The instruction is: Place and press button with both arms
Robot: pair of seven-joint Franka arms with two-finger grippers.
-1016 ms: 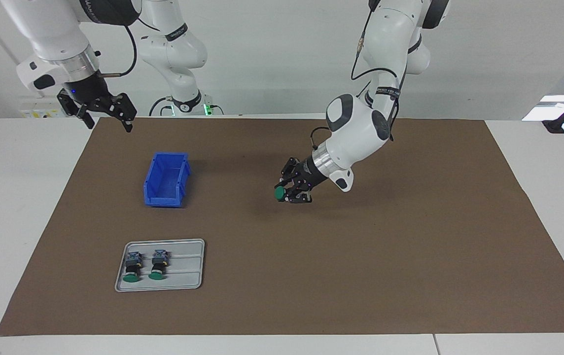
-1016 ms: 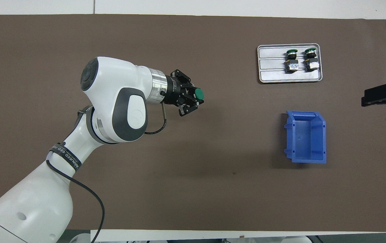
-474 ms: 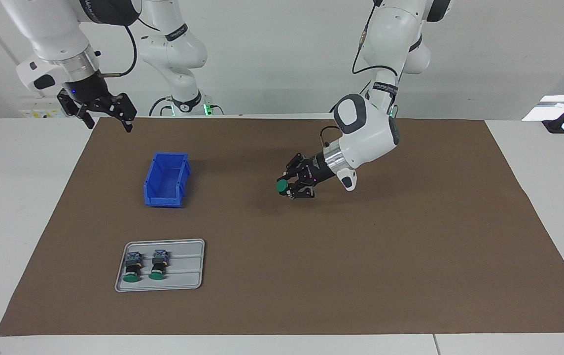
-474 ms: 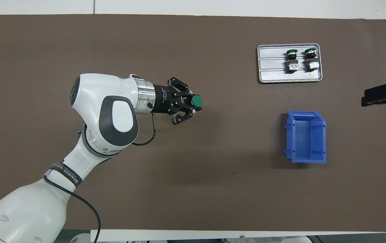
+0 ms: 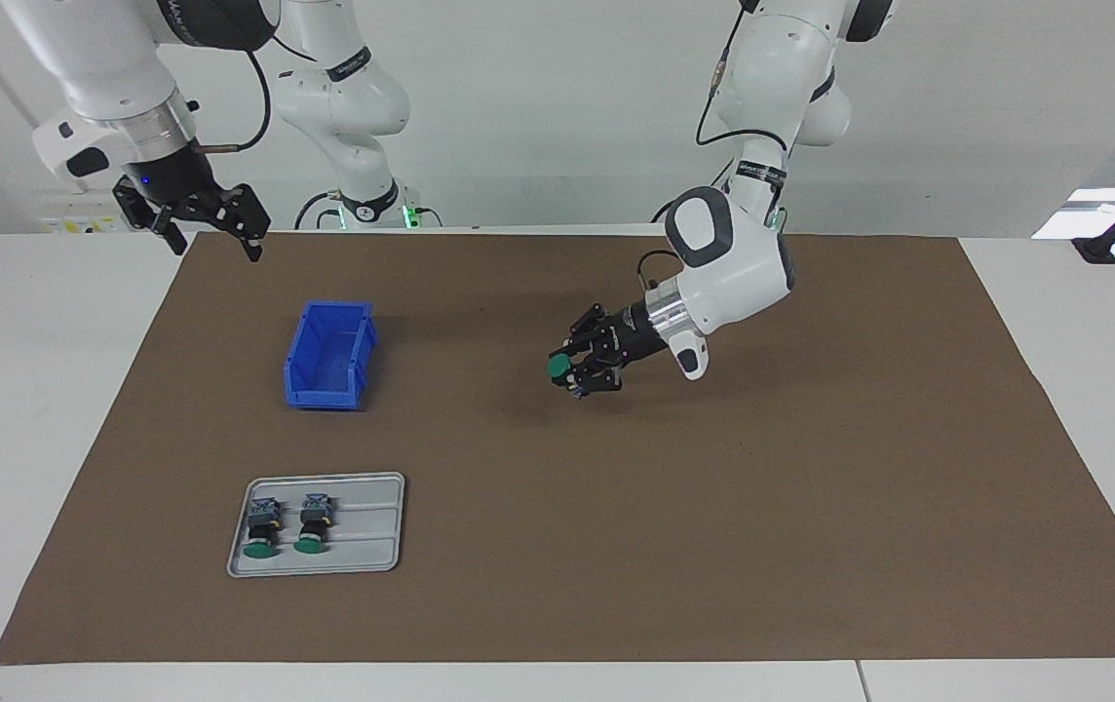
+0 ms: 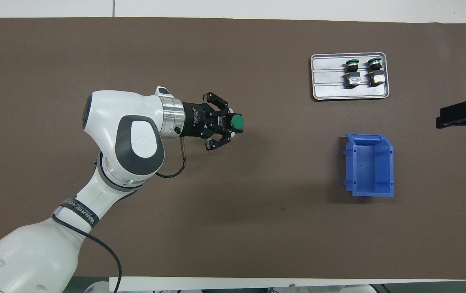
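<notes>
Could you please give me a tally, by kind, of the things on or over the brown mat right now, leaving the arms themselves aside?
Green-capped buttons: 3, one gripped in the left tool over the mat's middle, two lying on the tray.
Grey trays: 1
Blue bins: 1, nothing visible inside.
Total: 5
</notes>
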